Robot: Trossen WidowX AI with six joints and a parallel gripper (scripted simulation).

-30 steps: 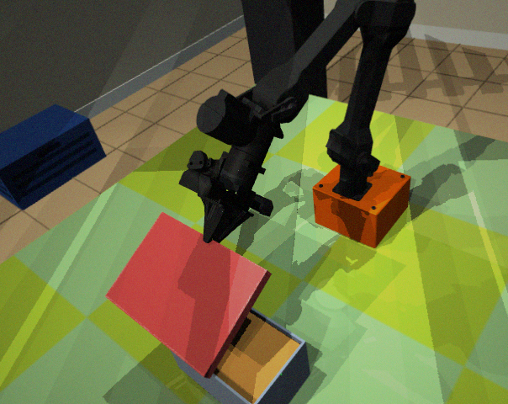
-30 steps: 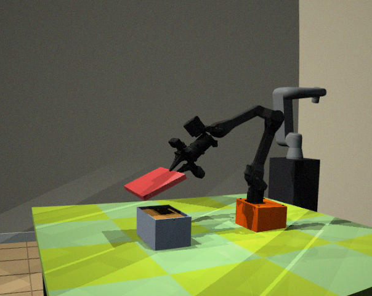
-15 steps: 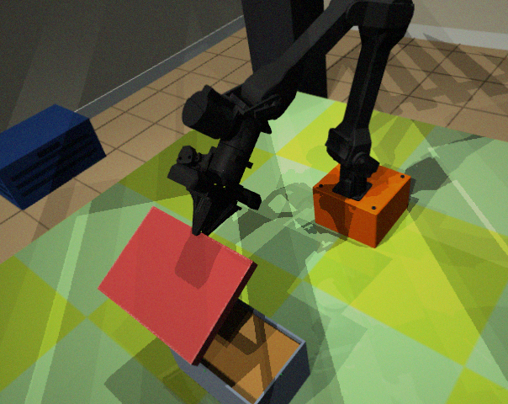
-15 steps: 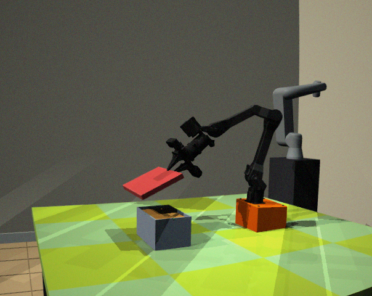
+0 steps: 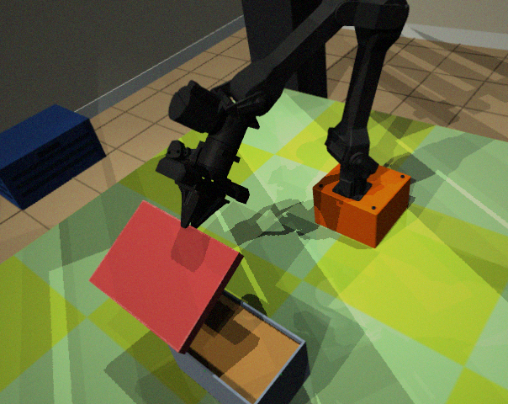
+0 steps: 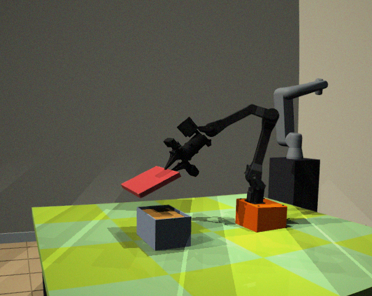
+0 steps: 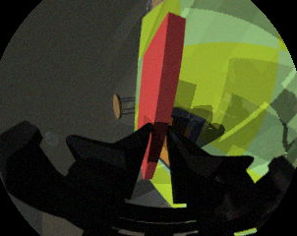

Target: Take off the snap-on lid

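Note:
The red lid (image 5: 158, 269) (image 6: 149, 179) (image 7: 155, 79) is in the air above the storage box and off it, tilted with its far edge lower than the edge at the gripper, its smooth top face up. My gripper (image 5: 187, 225) (image 6: 167, 169) (image 7: 158, 127) is shut on the lid's edge nearest the arm's base. The grey-blue storage box (image 5: 198, 374) (image 6: 172, 234) stands upright and open on the table, with an orange-brown inside. In the top view the lid hides part of the box; in the wrist view the box is mostly hidden behind a finger.
The arm's orange base block (image 5: 346, 221) (image 6: 246, 216) stands on the green checkered table (image 5: 419, 278) (image 6: 211, 271). A blue slatted block (image 5: 41, 151) is beyond the table's edge. A grey arm (image 6: 280, 118) on a dark pedestal (image 6: 281, 181) stands behind the table.

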